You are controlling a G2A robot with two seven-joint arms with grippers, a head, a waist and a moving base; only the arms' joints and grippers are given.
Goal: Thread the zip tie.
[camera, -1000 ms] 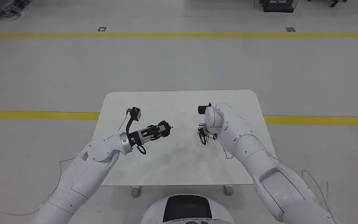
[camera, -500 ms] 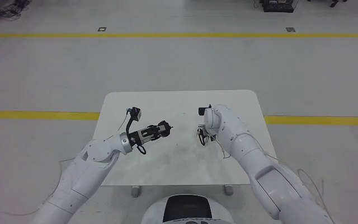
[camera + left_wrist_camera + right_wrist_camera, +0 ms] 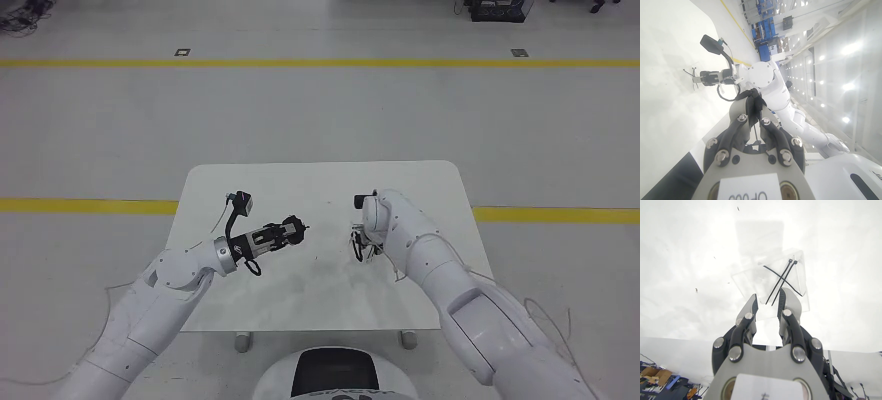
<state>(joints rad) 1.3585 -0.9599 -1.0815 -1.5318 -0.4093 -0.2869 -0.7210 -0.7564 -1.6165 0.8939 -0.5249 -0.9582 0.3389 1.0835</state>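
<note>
Sinking slightly, the right gripper (image 3: 768, 292) hangs half open and empty, zip ties (image 3: 783, 275) crossed in a clear box (image 3: 745, 279) just beyond its fingertips. Meanwhile the left gripper (image 3: 297, 230) hasn't budged, fingers pinched together.

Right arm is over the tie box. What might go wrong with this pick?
1. The zip ties lie crossed in the clear box, and the open right gripper hangs near the crossing. Closing there may pinch two or three at once.
2. Its fingers appear to be over the box's near wall, so descending may catch or shove the box.
</note>
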